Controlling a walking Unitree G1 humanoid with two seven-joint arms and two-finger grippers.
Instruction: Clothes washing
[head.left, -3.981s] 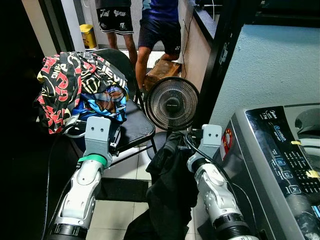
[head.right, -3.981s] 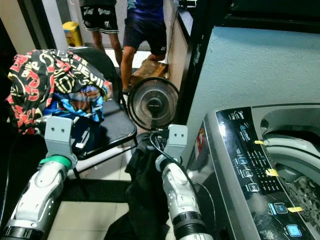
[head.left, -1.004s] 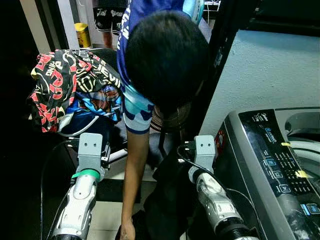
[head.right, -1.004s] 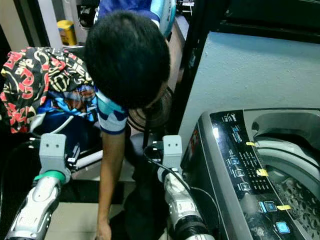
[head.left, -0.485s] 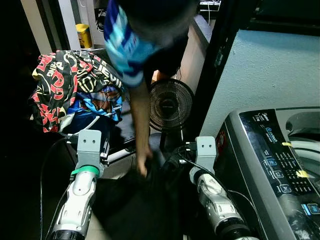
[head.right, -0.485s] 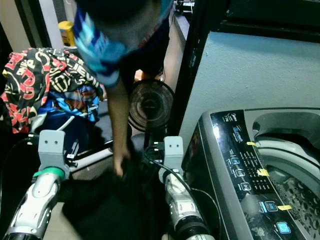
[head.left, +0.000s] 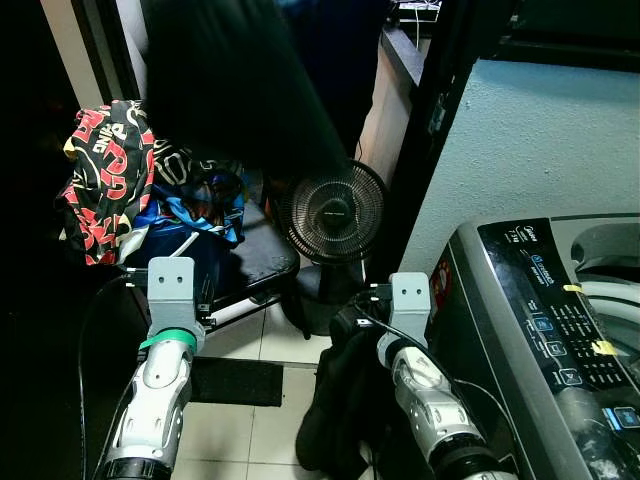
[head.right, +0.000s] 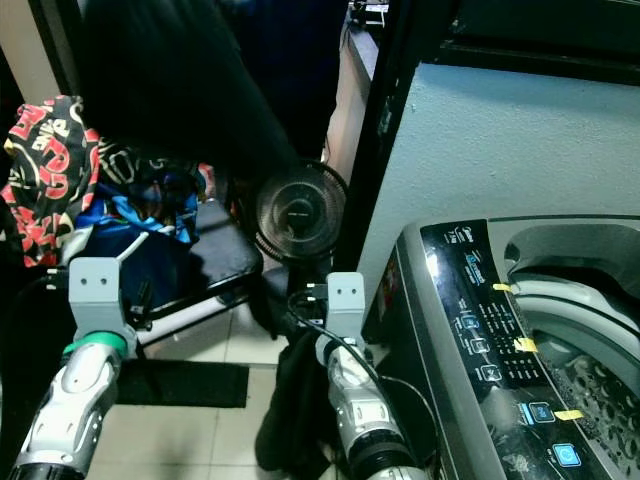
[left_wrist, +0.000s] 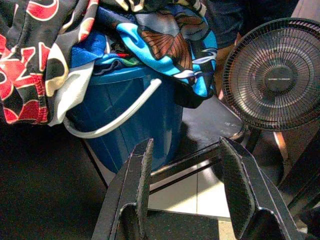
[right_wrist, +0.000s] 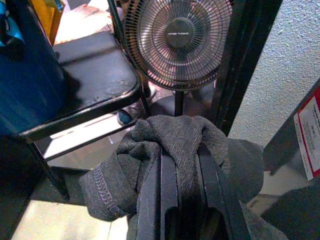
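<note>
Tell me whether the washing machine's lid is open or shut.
Open. Past the control panel, the washing machine shows its drum opening uncovered, the pale rim and inside visible. The lid itself is out of frame.

A dark grey knitted garment (right_wrist: 175, 145) is draped over black fingers. A blue plastic bucket (left_wrist: 135, 107) with a white handle is topped by black, red and cream printed clothes (head.left: 110, 170). A black round fan (head.left: 330, 212) stands behind.

Dim indoor scene with deep black shadow along the left edge. A large dark motion-blurred shape (head.left: 230, 80) smears across the top. Glare streaks the glossy washing machine panel (head.left: 545, 320). Wrist views are brighter and sharp.
</note>
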